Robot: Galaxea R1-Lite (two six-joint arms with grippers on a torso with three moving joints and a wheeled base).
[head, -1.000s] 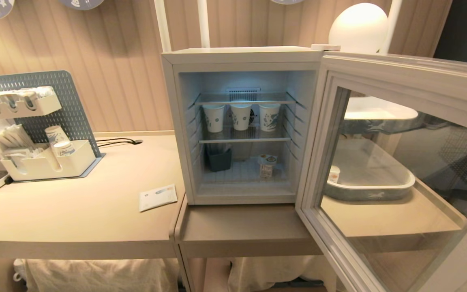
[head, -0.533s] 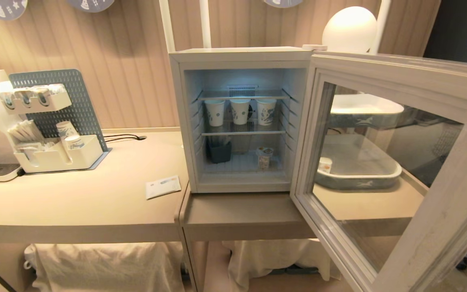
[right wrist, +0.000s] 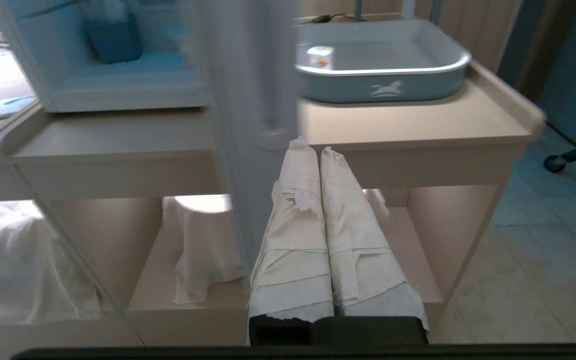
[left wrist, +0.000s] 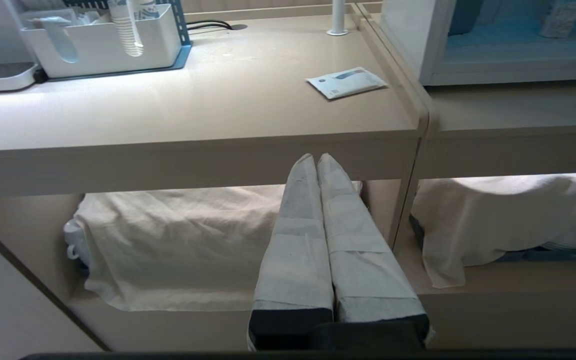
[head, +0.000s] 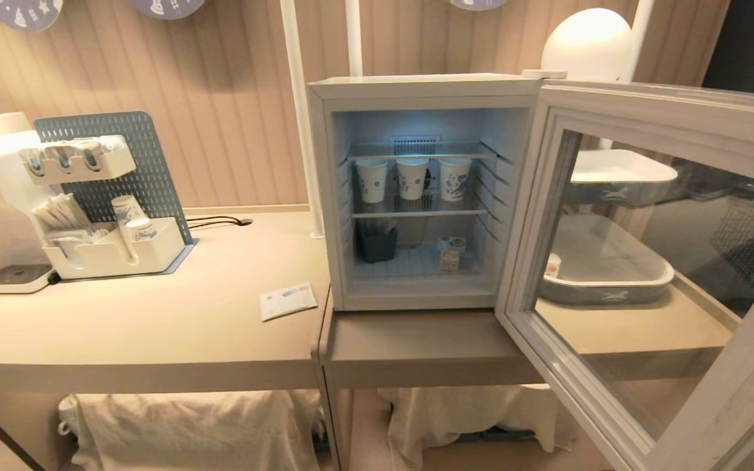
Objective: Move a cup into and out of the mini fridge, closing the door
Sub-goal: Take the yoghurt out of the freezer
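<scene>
Both arms parked low in front of the counters, out of the head view. Left gripper, tape-wrapped fingers pressed together, holding nothing, points at the front edge of the beige left counter, above a cloth-covered lower shelf. Right gripper, paper-wrapped fingers also pressed together and empty, points at the edge of the beige right counter, just beside the blurred edge of the swung-out door.

Boxy white mini fridge stands on the middle counter, its white-framed glass-window door wide open to the right. Tiny white plastic cup with orange-marked foil top sits upright on the fridge's bottom level, right of a dark grey bin. Three taller white paper cups with blue patterns line the wire shelf above.

Through the door glass: grey-blue tray with a small white pot inside. White paper packet lies on the left counter, near the fridge.
</scene>
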